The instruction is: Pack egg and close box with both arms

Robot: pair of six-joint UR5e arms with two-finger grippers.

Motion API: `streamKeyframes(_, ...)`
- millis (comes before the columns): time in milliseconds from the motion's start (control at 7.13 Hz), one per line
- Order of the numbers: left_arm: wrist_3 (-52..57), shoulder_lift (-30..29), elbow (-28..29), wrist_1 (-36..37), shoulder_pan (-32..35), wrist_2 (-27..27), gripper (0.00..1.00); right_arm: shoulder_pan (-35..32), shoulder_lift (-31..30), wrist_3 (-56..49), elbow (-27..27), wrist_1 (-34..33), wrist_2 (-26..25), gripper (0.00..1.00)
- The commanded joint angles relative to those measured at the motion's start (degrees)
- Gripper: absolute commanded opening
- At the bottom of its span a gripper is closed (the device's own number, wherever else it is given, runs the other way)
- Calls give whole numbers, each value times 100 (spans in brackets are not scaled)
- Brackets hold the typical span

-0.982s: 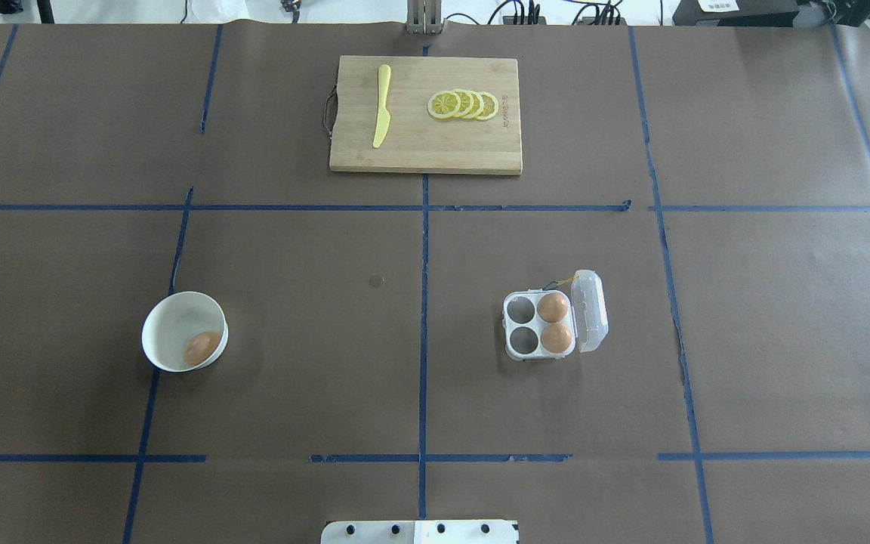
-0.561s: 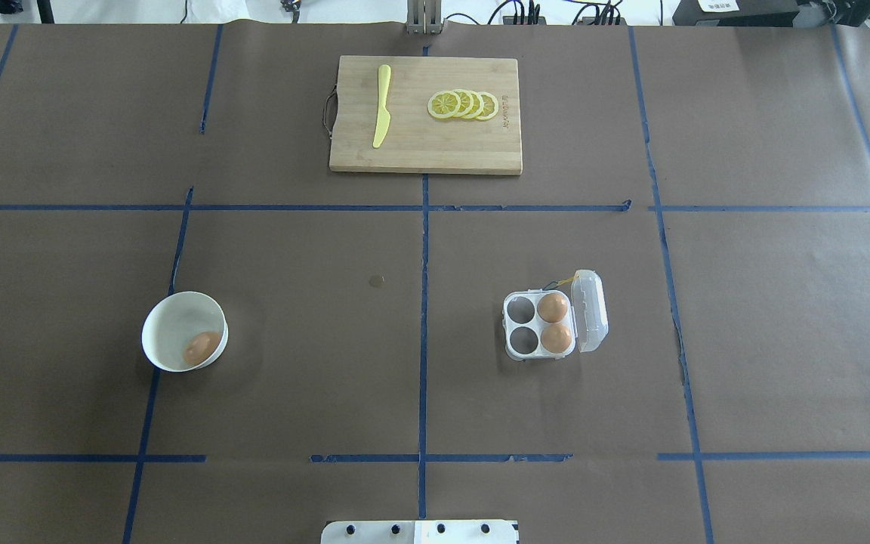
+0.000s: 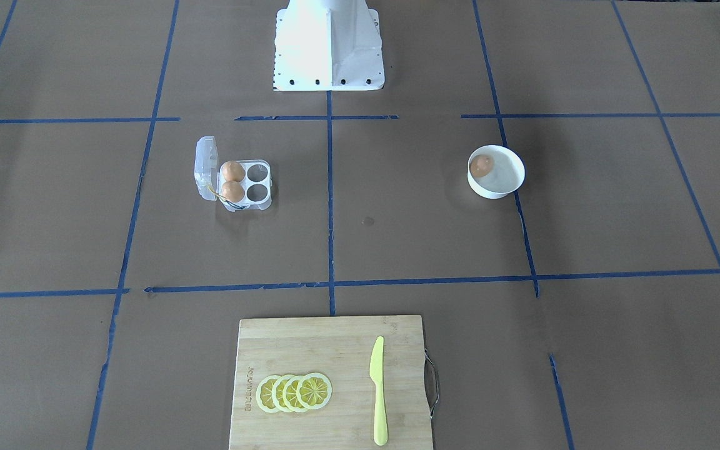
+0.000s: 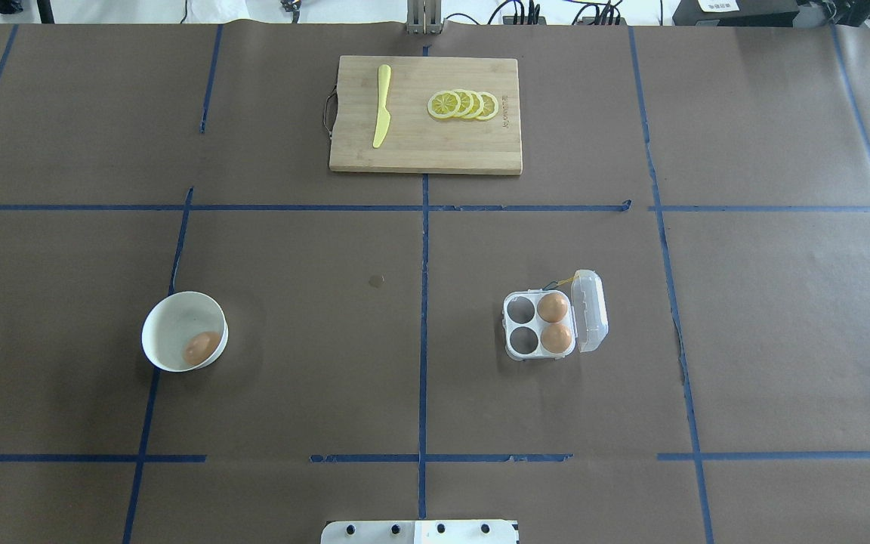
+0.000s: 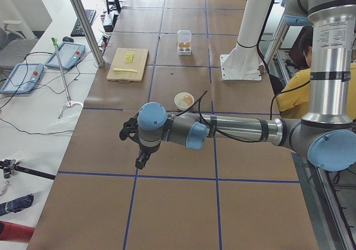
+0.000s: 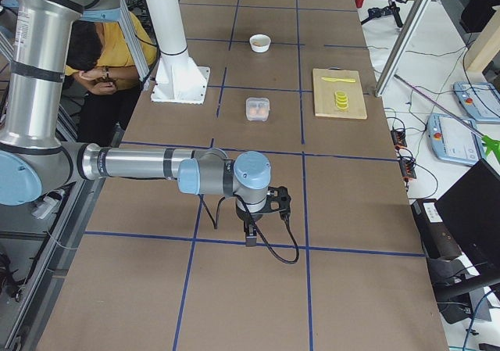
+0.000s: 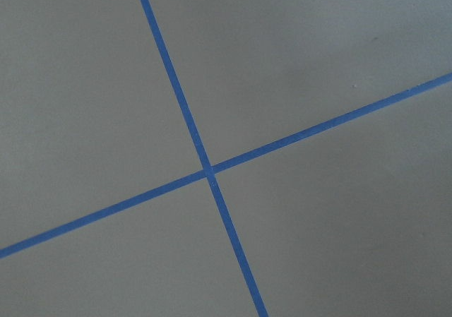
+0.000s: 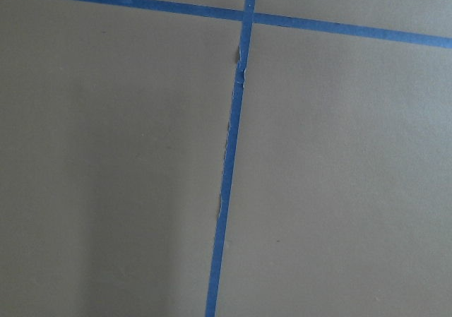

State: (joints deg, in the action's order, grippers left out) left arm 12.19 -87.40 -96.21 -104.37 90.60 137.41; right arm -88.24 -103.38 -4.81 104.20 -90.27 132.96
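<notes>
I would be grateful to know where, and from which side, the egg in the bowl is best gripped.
Grip the egg across its middle, probably from straight above: the wall of the bowl rings it, and it lies against the robot-side wall, blocking any sideways approach.

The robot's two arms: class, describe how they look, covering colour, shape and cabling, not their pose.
Both the left arm and the right arm are silver-grey metal tubes linked by rounded joints with pale blue caps. The left gripper and right gripper are black, and a thin black cable hangs in a loop from the right wrist.
</notes>
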Motion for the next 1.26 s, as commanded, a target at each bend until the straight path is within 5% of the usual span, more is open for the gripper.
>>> streamKeyframes(0, -41, -84, 14, -616, -25, 14, 100, 0, 37, 15, -83, 150, 11, 100)
streamKeyframes(421, -58, -363, 363, -2747, -34, 40, 100, 0, 247, 24, -14, 211, 2, 100)
streamKeyframes(701, -479, -629, 779, -2746, -43, 251, 100, 0, 283, -2, -5, 369, -7, 100)
streamKeyframes(1122, -436, -367, 569, -2991, -34, 226, 100, 0, 283, 15, -31, 563, -33, 100)
